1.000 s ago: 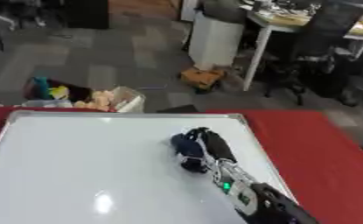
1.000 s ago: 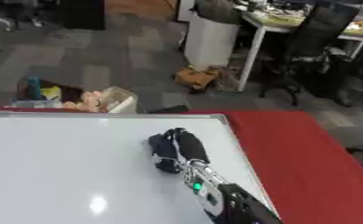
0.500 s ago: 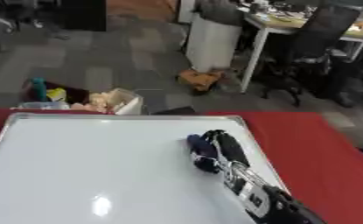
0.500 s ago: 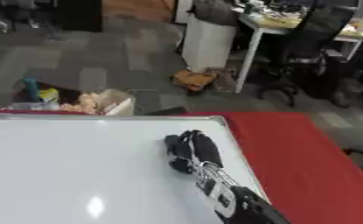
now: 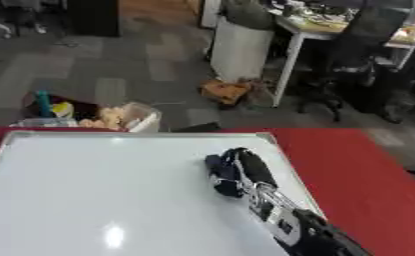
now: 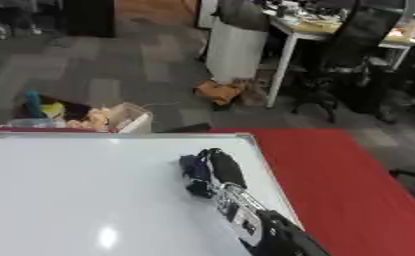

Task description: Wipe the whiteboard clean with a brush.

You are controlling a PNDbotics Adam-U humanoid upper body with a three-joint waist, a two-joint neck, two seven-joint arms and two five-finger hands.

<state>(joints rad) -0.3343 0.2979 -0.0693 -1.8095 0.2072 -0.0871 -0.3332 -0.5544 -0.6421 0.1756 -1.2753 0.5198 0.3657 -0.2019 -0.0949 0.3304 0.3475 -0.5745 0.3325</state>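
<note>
One brush (image 5: 223,176), a dark blue block, lies on the whiteboard (image 5: 97,190) near its right edge, about midway down the visible board. The right hand (image 5: 245,170) is on top of it, black fingers curled over the brush and closed round it, with the arm (image 5: 294,227) reaching in from the lower right. The whiteboard's surface looks white and glossy, with a small bright glare spot toward the lower left; I cannot make out any marks on it. The board sits on a red table (image 5: 359,175), whose bare top shows to the right. Beyond the table's far edge, on the grey floor, stands a box of mixed items (image 5: 88,116), and further back a white desk (image 5: 307,37) and black office chairs (image 5: 368,60).
</note>
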